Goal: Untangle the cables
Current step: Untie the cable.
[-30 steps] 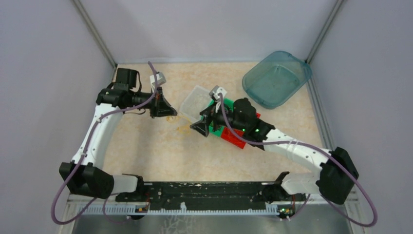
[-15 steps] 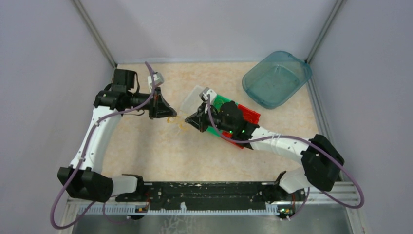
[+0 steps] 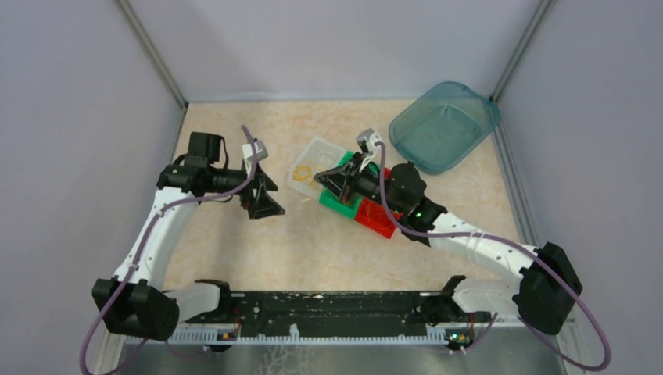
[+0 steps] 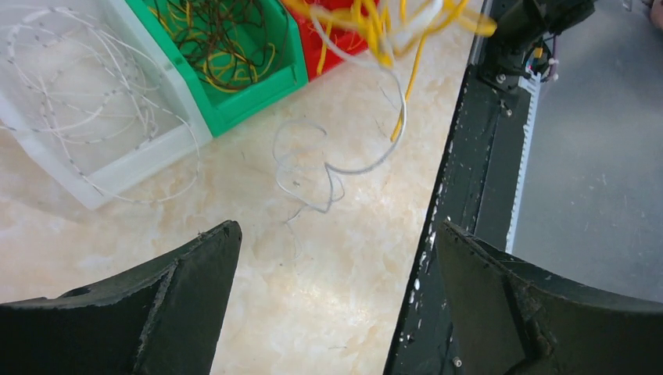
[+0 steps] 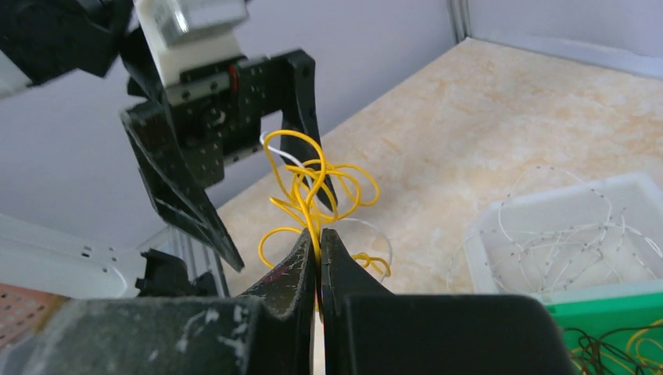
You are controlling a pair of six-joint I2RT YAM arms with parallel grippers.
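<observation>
Yellow cables [image 5: 311, 186], a loose knot of thin loops, hang pinched in the right gripper [image 5: 317, 234], whose fingers are pressed together on a strand or two low in the bunch. Seen from above, the bunch sits over the clear bin [image 3: 317, 148], which stands beside the green bin [image 3: 336, 201] and the red bin [image 3: 375, 223]. The left gripper [image 4: 338, 228] hovers close by with its fingers spread wide and nothing between them. A pale strand [image 4: 328, 168] dangles from the yellow loops in front of it, and I cannot tell whether it touches the table [image 4: 313, 312].

These cables look very light and springy: soft enough to bend, stiff enough to keep their curl. Loops will likely snag on each other and spring back when let go. They are thin and smooth, so a loose pinch may slip. The best hold for the left gripper is probably a single free loop or the dangling pale strand, away from the middle of the knot, followed by a slow pull apart
</observation>
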